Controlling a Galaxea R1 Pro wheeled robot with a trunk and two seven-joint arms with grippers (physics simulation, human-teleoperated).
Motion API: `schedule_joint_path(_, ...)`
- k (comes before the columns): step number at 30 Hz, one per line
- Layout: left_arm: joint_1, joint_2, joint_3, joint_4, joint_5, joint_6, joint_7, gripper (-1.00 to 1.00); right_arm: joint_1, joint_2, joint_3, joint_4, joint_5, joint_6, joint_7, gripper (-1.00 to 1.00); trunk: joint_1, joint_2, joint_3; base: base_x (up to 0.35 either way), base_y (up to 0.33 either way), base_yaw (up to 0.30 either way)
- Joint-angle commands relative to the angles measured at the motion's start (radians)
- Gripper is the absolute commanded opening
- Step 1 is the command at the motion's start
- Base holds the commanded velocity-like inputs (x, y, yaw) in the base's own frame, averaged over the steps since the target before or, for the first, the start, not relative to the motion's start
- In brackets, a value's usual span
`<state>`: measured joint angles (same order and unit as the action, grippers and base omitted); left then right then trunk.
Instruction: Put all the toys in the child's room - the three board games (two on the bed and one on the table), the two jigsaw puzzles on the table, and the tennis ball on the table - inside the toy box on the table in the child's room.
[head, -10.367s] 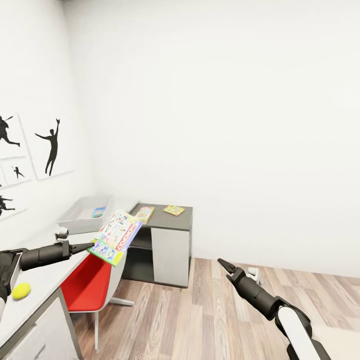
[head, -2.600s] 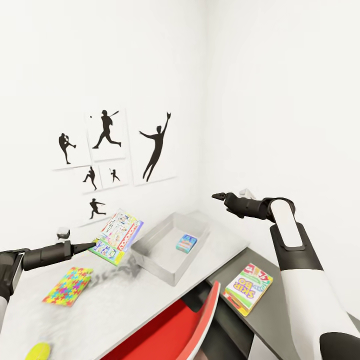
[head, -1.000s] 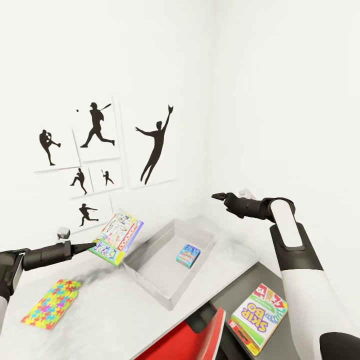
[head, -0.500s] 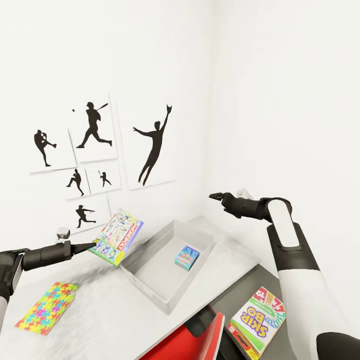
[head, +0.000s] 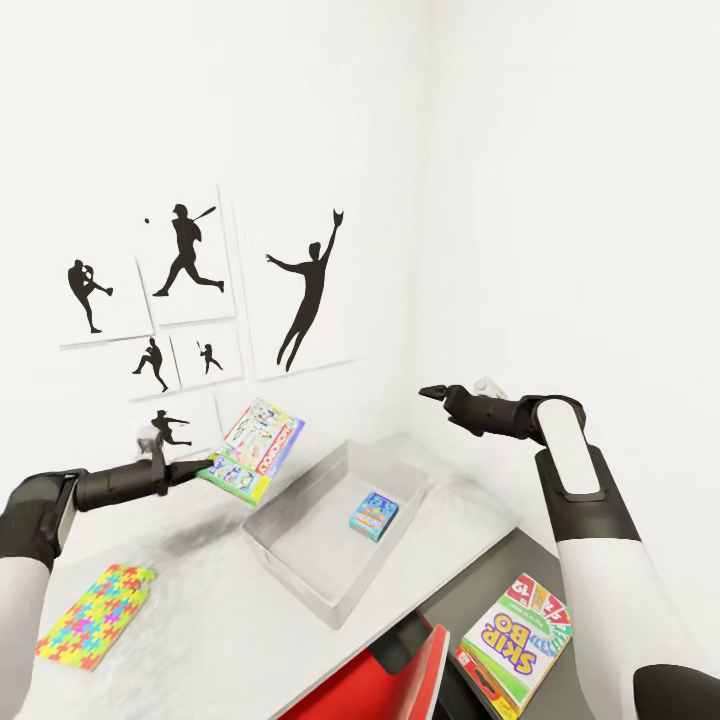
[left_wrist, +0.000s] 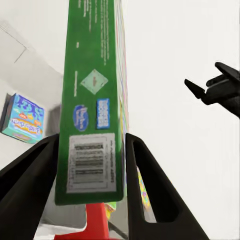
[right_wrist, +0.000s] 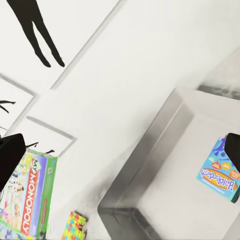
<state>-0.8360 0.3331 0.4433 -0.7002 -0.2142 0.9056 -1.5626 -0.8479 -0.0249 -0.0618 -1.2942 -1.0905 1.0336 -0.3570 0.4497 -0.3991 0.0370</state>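
My left gripper (head: 207, 466) is shut on a Monopoly board game (head: 262, 448), holding it tilted in the air just left of the grey toy box (head: 298, 574). In the left wrist view the box's green edge (left_wrist: 92, 100) stands clamped between both fingers (left_wrist: 30, 185). A small blue game box (head: 374, 514) lies inside the toy box. A colourful jigsaw puzzle (head: 92, 615) lies flat on the white table at the left. A Skip-Bo game (head: 520, 630) rests on the darker side table. My right gripper (head: 427, 393) hovers open above the toy box's far right, holding nothing.
A red chair (head: 400, 680) is tucked under the table's front edge. Framed black silhouette pictures (head: 190, 300) hang on the wall behind the table. The white table (head: 220, 620) meets the room's corner; the dark side table (head: 470, 580) adjoins it on the right.
My left arm has lifted and carried the Monopoly box to the right, closer to the toy box. The right arm has held still. Earlier the camera swung towards the table.
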Motion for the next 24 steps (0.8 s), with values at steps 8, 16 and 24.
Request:
schedule_joint_path(8,-0.135,-0.151,-0.148,0.037,-0.023,0.108,0.097,-1.0,0.0,-0.005,-0.004,-0.069,-0.017,0.008,-0.01,1.0,0.0,-0.001,-0.001,0.0,0.0,0.0)
schedule_joint_path(16,-0.159,-0.233,-0.155,0.139,-0.014,0.099,0.415,-1.0,0.013,-0.008,-0.004,-0.116,-0.018,0.01,-0.01,1.0,0.0,-0.001,-0.001,0.0,0.0,0.0)
schedule_joint_path(24,-0.16,-0.234,-0.155,0.216,-0.018,0.067,0.441,-1.0,0.021,-0.014,-0.007,-0.145,-0.02,0.01,-0.011,1.0,0.0,-0.001,-0.001,0.0,0.0,0.0)
